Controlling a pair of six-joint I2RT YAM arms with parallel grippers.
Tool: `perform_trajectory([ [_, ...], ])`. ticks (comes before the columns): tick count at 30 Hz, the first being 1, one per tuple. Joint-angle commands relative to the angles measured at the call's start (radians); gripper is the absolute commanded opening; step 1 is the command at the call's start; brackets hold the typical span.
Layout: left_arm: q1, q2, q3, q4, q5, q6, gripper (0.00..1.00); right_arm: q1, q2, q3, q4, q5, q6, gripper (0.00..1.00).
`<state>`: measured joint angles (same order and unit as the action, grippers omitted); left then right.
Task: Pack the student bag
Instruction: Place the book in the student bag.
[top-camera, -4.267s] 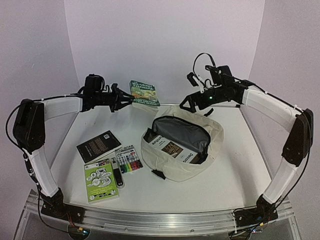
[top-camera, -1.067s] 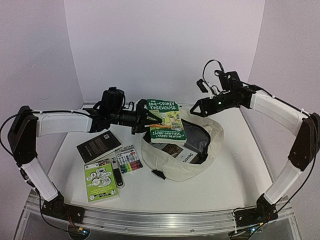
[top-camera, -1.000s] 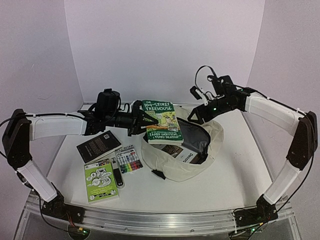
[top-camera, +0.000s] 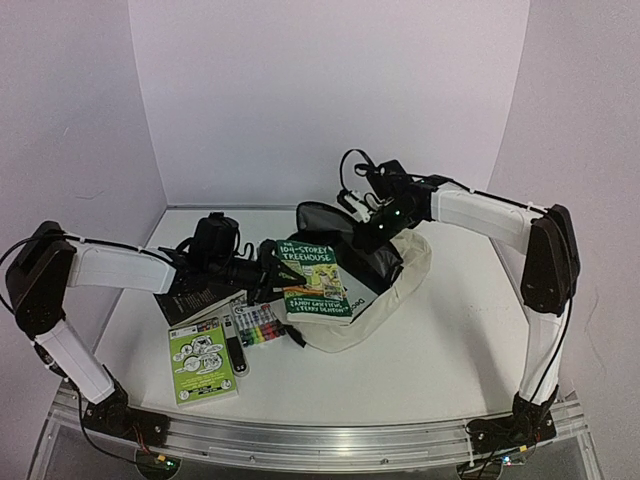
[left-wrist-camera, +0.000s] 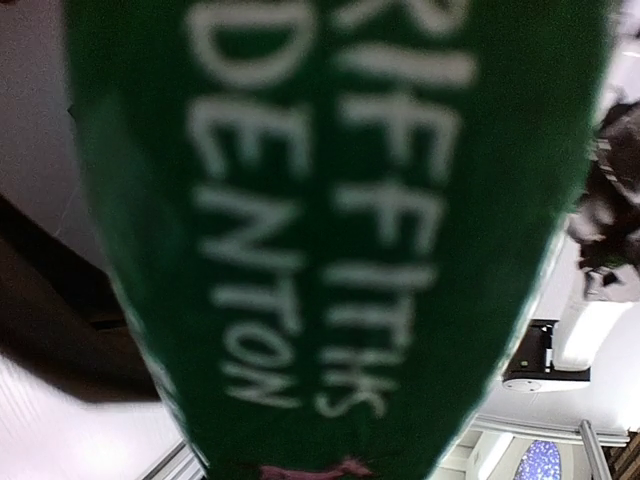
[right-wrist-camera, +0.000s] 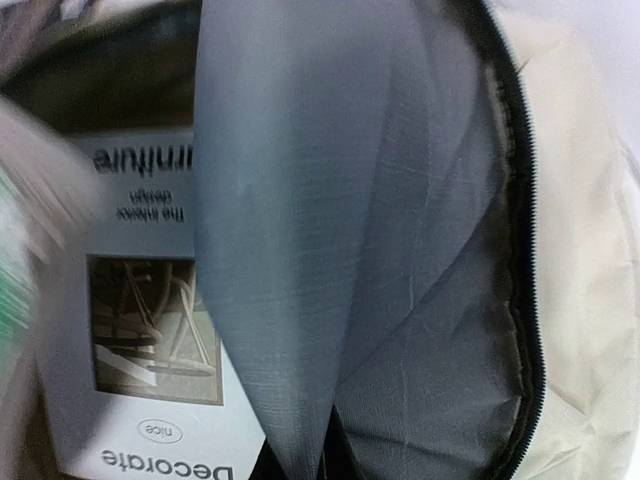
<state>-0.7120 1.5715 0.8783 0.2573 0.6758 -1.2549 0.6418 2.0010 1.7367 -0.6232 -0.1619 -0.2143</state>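
Note:
The cream student bag (top-camera: 400, 292) lies open mid-table, its dark grey lining (right-wrist-camera: 330, 200) and black zipper (right-wrist-camera: 522, 220) showing in the right wrist view. My left gripper (top-camera: 266, 272) is shut on the left edge of a green "Treehouse" book (top-camera: 312, 282) and holds it over the bag's mouth. The book's cover (left-wrist-camera: 340, 240) fills the left wrist view and hides the fingers. My right gripper (top-camera: 373, 228) is at the bag's raised upper flap, holding a fold of lining up. A grey-white "Decorate" book (right-wrist-camera: 150, 300) lies inside the bag.
A light green booklet (top-camera: 203, 362) lies at the front left. A pack of coloured markers (top-camera: 260, 326) sits beside it, and a black pen-like item (top-camera: 236, 352) next to that. A dark book (top-camera: 195, 297) lies under my left arm. White walls enclose the table.

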Motion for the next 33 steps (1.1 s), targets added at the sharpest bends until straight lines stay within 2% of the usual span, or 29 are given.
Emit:
perform_trajectory([
  [1,0.0,0.063,0.092,0.148,0.095,0.008,0.0,-0.023,-0.056,0.089,0.036,-0.11,0.128,0.0],
  [5,0.002,0.159,0.138,0.245,0.118,-0.032,0.0,-0.044,-0.096,0.073,0.036,-0.148,0.172,0.0],
  [10,0.012,0.318,0.292,0.337,0.121,-0.075,0.0,-0.045,-0.132,0.021,0.037,-0.203,0.196,0.0],
  [15,0.04,0.422,0.379,0.354,0.007,-0.135,0.0,-0.045,-0.162,0.002,0.038,-0.199,0.205,0.0],
  [20,0.062,0.474,0.427,0.303,-0.195,-0.132,0.0,-0.045,-0.196,-0.023,0.039,-0.219,0.261,0.0],
  [24,0.043,0.592,0.663,0.134,-0.172,-0.068,0.0,-0.045,-0.192,-0.032,0.04,-0.234,0.29,0.0],
  [27,0.021,0.629,0.738,0.049,-0.194,-0.048,0.02,-0.045,-0.176,-0.022,0.042,-0.241,0.309,0.0],
  [28,0.017,0.629,0.724,0.063,-0.215,-0.064,0.06,-0.045,-0.171,-0.017,0.042,-0.245,0.317,0.0],
  [30,0.015,0.635,0.7,0.089,-0.226,-0.104,0.19,-0.045,-0.164,-0.008,0.045,-0.246,0.328,0.0],
  [33,0.013,0.625,0.717,-0.024,-0.198,-0.077,0.44,-0.057,-0.152,0.002,0.045,-0.235,0.329,0.0],
])
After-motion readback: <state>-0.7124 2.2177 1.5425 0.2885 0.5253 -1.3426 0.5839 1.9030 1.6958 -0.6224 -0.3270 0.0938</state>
